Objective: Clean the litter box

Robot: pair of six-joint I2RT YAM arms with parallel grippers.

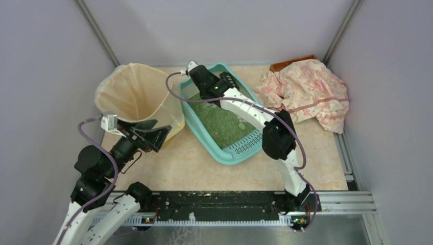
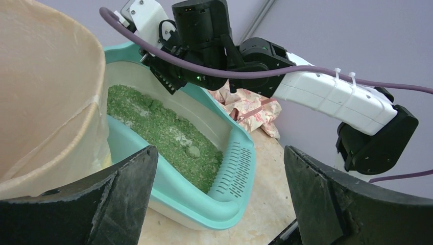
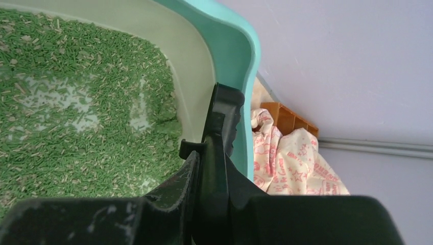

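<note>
Litter scoop in right claw (image 3: 207, 127), grate (image 1: 248, 145) outside right wrist view

Item 1: beige, bag-lined round bin (image 1: 153, 102), upright, far left of the cream stone-patterned tabletop (image 1: 204, 173).
Item 2: crumpled white cloth with pink print (image 1: 306, 92), far right.
Item 3: brown box (image 1: 288, 64), partly under that cloth.

R gripper (image 3: 207, 132), fingers close together, at litter box (image 3: 240, 46) rim.
</note>
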